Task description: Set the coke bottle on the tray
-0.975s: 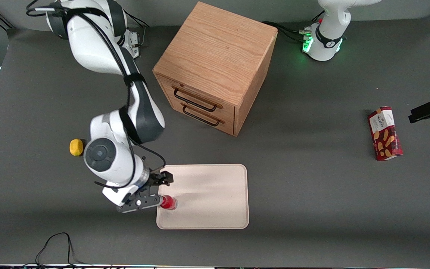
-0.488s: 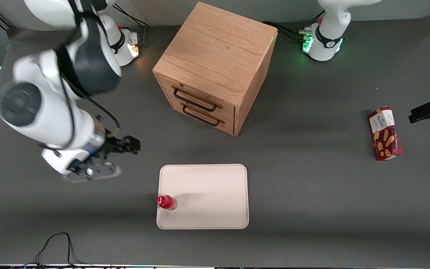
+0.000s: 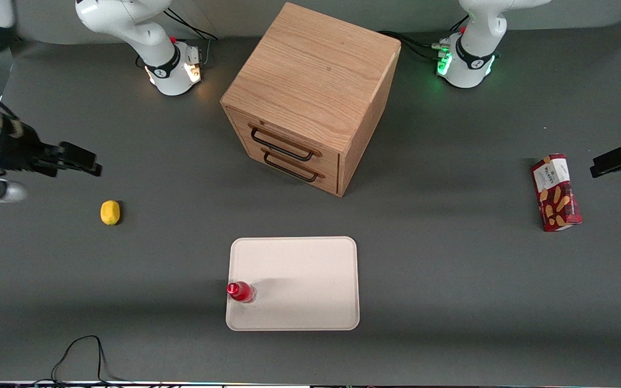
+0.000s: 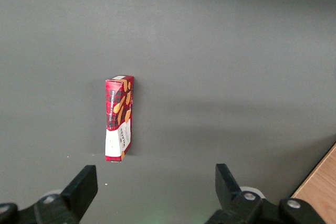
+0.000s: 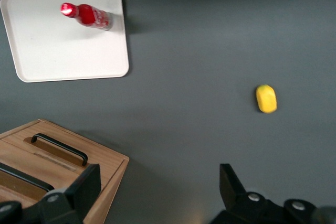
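One coke bottle (image 3: 241, 291) stands upright on the tray (image 3: 299, 269), at its edge toward the working arm; the hand (image 3: 46, 172) hangs far off, empty. Wrist view: hand (image 5: 157, 192) spread open above the surface.

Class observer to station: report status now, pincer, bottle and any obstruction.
Pincer open, empty, high at the working arm's end, above the lemon. Coke bottle upright on tray, at its edge. Nothing obstructing.

The right arm is reaching out high at its own end of the table, hand pointing almost straight down. Its gripper (image 5: 157, 192) is hanging well above the surface, fingers (image 3: 76, 156) spread wide, holding nothing.
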Controlling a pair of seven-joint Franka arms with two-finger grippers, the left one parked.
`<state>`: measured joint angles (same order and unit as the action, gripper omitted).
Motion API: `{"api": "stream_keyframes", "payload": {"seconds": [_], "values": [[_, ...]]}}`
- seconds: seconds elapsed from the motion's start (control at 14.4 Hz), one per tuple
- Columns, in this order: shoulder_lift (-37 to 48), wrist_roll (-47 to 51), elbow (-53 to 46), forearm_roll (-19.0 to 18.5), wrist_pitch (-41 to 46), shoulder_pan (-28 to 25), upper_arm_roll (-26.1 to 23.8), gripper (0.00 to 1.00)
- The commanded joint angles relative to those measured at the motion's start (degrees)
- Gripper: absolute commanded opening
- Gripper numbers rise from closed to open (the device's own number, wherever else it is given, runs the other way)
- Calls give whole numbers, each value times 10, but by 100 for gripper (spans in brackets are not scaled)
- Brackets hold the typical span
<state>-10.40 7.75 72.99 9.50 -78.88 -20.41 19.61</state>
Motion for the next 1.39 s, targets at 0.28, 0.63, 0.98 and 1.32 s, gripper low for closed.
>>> {"api": "stream_keyframes", "payload": {"seconds": [0.28, 0.63, 0.98, 1.32], "values": [[137, -81, 165, -47, -100, 134, -112, 100], [142, -106, 175, -58, -116, 137, -107, 100], [141, -106, 175, -65, -114, 198, -166, 100], [123, -128, 156, -85, -104, 198, -164, 100]]}}
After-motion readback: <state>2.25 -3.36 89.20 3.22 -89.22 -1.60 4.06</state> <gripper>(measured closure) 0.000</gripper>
